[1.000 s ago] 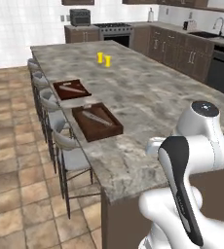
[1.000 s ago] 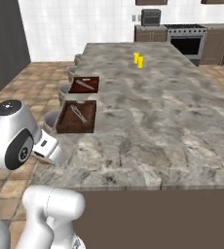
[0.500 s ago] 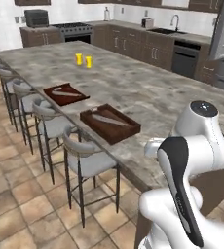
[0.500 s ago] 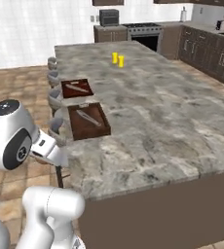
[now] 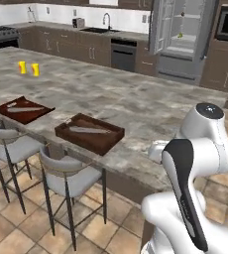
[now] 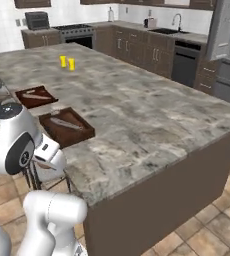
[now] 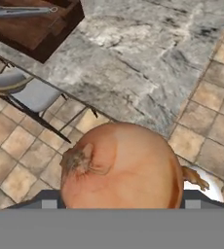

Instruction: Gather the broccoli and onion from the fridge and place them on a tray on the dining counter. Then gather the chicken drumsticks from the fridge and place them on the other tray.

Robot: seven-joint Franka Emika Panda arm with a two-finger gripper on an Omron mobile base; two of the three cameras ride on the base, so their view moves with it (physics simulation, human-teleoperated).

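No readable text, labels or numbers anywhere.

Tan tiled floor (image 5: 17,233), dark wood cabinets (image 6: 137,47), white walls (image 5: 7,15)

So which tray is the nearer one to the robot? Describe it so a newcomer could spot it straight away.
Start from the long marbled dining counter with stools along its edge. Two dark brown wooden trays sit near that stool-side edge; the nearer tray is the one closest to the white arm. Unlike the flatter-looking far tray, it shows raised walls, and a grey utensil lies inside.
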